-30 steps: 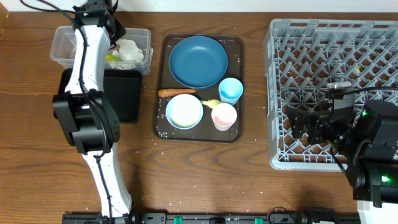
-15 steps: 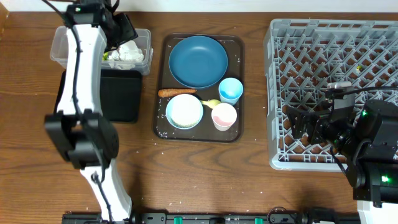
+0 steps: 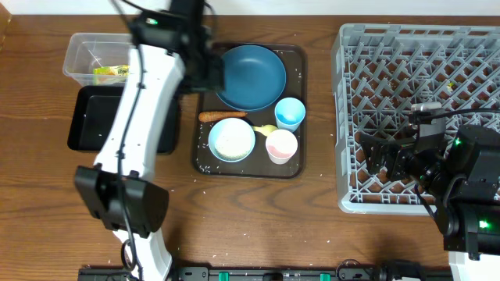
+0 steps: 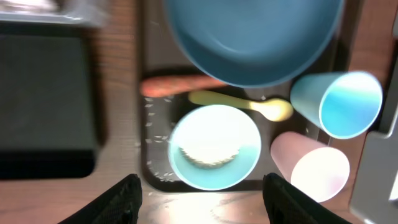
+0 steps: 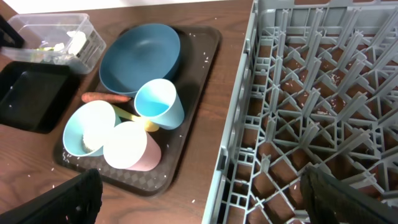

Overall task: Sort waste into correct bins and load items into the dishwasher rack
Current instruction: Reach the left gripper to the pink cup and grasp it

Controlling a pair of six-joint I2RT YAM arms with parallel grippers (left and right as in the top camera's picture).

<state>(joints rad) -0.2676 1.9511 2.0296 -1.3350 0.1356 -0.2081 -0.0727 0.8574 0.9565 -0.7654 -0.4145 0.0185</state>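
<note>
Left wrist view: the left gripper (image 4: 202, 202) is part open and holds nothing.
Light blue bowl (image 4: 216, 134): just in front of that gripper, with rice (image 4: 208, 158) inside.
Carrot (image 4: 180, 85): past the bowl, beside the yellow spoon (image 4: 249, 102).
Right gripper (image 5: 211, 202): spread wide, empty, by the grey rack (image 5: 311, 93).

We note tub (image 3: 82, 55) and flat bin (image 3: 98, 129) left of the serving tray (image 3: 250, 168), rack (image 3: 414, 47) right, carrot (image 3: 223, 116) on it between large bowl (image 3: 254, 74) and small bowl (image 3: 231, 140).

The left arm (image 3: 148, 86) has white links joined by bulky black joints, with a thin black cable (image 3: 133, 97) along it. The right arm (image 3: 461, 176) is black, with small green lights (image 3: 455, 144); both pairs of jaws are black.
</note>
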